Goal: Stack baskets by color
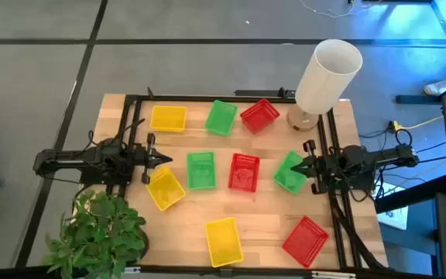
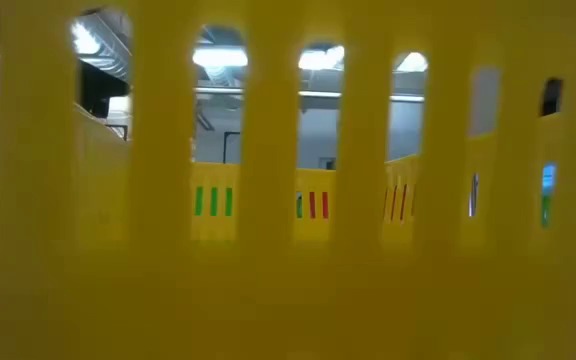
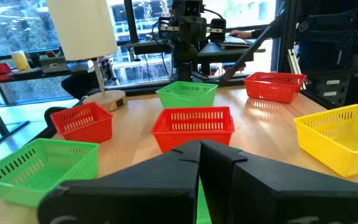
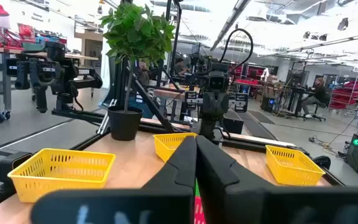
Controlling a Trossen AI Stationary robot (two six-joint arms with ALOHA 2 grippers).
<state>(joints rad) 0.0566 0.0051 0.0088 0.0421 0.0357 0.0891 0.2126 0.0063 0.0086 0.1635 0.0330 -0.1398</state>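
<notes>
Across the tabletop [image 1: 269,225] nine baskets lie singly — none stacked. Left gripper [image 1: 163,160] and right gripper [image 1: 296,165] are held closed, empty. Crowding is noted: the yellow basket [image 1: 165,188] beside the left jaws could be knocked askew.

A blurred yellow basket [image 2: 288,250] wall fills my whole low view, hiding the table. My own closed fingers [image 4: 191,168] block a green basket [image 3: 196,205], lower centre.

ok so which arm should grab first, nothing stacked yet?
Probably the left. Its tool, shut, sits right beside a yellow basket, with another yellow basket nearby. The right tool, also shut, is at a green basket, whose matches lie farther off.
</notes>
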